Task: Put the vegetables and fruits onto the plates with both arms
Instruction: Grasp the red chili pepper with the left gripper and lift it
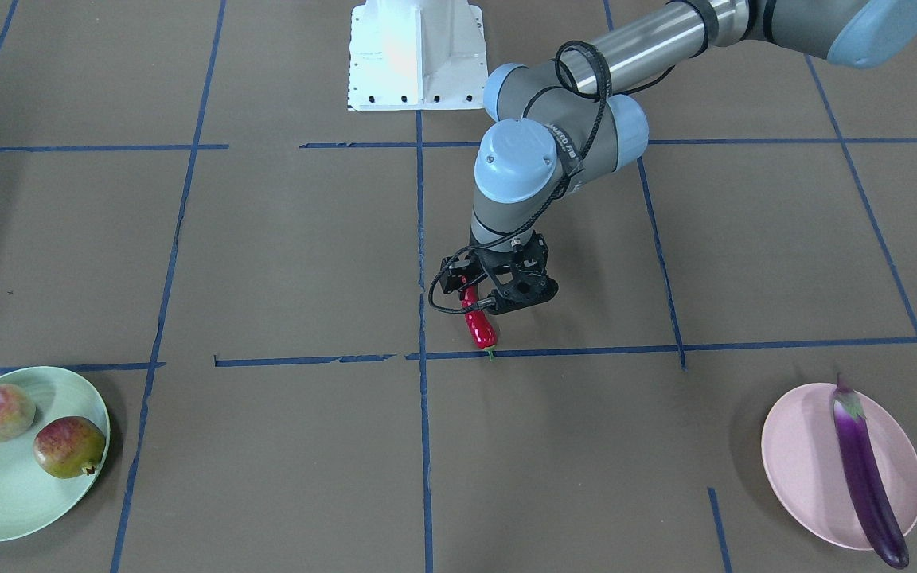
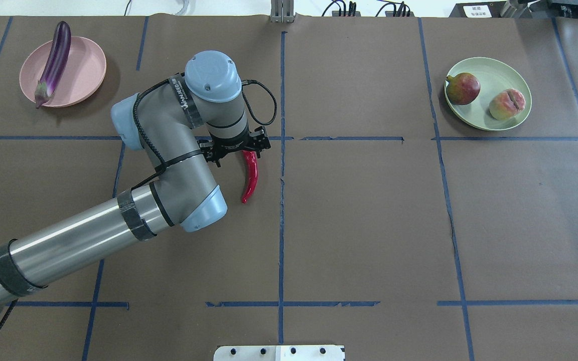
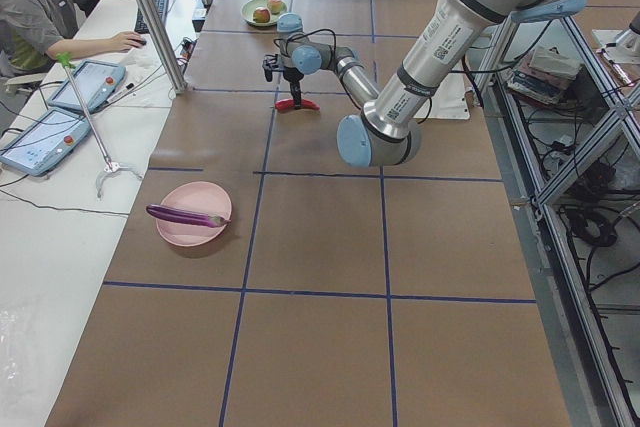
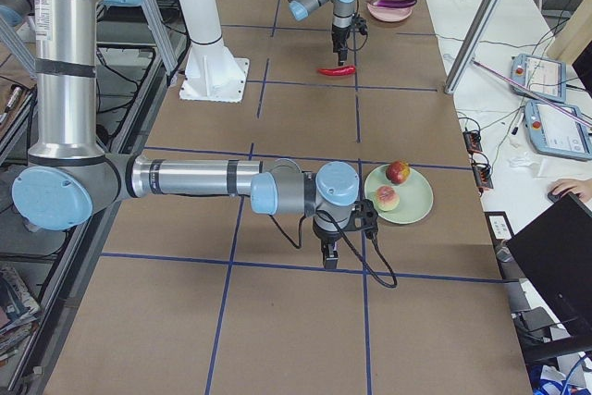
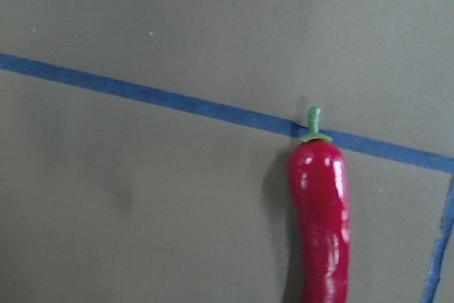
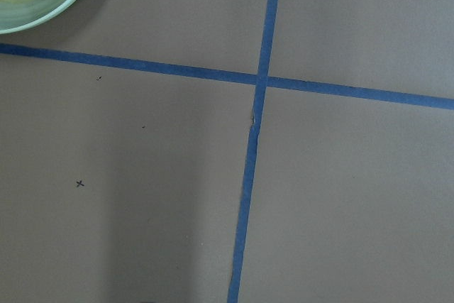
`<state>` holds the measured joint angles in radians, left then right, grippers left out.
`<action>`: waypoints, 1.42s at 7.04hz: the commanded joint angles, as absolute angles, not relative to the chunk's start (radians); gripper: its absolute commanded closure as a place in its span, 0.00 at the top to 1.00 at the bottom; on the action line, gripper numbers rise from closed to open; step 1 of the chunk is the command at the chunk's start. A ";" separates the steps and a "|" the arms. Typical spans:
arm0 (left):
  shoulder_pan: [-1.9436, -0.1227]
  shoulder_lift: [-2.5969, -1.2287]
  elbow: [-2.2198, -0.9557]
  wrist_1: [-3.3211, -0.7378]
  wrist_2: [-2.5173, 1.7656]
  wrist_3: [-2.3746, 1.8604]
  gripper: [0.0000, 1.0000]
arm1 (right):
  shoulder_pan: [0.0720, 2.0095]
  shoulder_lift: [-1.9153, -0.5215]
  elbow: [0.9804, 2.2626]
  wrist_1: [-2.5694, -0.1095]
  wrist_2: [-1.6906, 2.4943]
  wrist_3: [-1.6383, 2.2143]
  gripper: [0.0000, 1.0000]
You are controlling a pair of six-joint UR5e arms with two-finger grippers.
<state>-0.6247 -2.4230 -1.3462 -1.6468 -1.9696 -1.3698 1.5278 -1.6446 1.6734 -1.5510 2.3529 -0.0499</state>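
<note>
The red chili pepper [image 1: 478, 325] lies on the brown table near the centre, its green stem on a blue tape line [image 5: 313, 122]. My left gripper [image 1: 481, 296] is low over the chili's middle [image 2: 250, 175], and its jaws look open to either side of it. The eggplant [image 2: 55, 60] lies across the pink plate [image 2: 86, 65]. The peach [image 2: 507, 104] and the pomegranate [image 2: 463, 88] sit on the green plate [image 2: 489, 62]. My right gripper [image 4: 326, 264] hangs close to the table beside the green plate [image 4: 412, 205]; I cannot tell whether it is open or shut.
The white base block [image 1: 415, 56] stands at the robot's edge of the table. Blue tape lines [image 6: 257, 79] divide the brown surface. An operator [image 3: 40, 17] sits at a side desk with tablets beyond the far edge.
</note>
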 commanded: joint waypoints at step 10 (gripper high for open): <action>-0.881 -2.343 -1.255 -1.692 -2.094 -1.080 0.00 | 1.525 -1.643 1.672 -1.549 2.352 -0.063 1.00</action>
